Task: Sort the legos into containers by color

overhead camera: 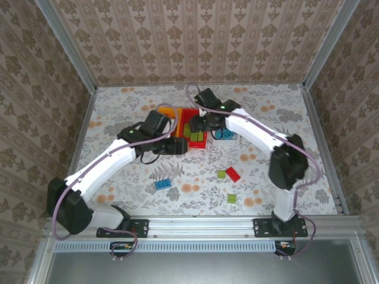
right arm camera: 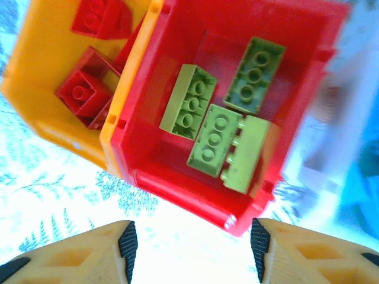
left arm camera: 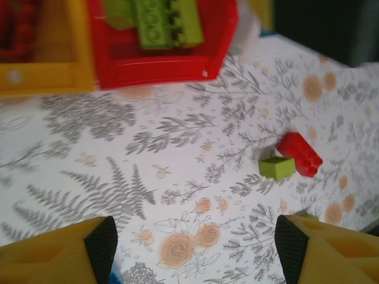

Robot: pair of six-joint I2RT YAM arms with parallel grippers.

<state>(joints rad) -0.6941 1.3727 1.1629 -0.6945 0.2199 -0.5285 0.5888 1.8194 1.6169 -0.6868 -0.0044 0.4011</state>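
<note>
Three containers stand side by side at mid-table: an orange-yellow bin (overhead camera: 168,112) holding red legos (right arm camera: 86,94), a red bin (overhead camera: 194,137) holding several lime green legos (right arm camera: 222,139), and a white bin (overhead camera: 228,137) with blue legos in it. My right gripper (right arm camera: 192,248) hangs open just above the near edge of the red bin (right arm camera: 177,177), nothing between its fingers. My left gripper (left arm camera: 195,248) is open over bare cloth, nearer than the red bin (left arm camera: 160,65). Loose on the cloth lie a red lego (left arm camera: 301,154) touching a green lego (left arm camera: 276,168), a blue lego (overhead camera: 163,184) and another green lego (overhead camera: 232,198).
The table has a floral cloth (overhead camera: 118,118) and wallpapered walls on three sides. A metal rail (overhead camera: 201,226) with both arm bases runs along the near edge. The two arms meet close together at the bins.
</note>
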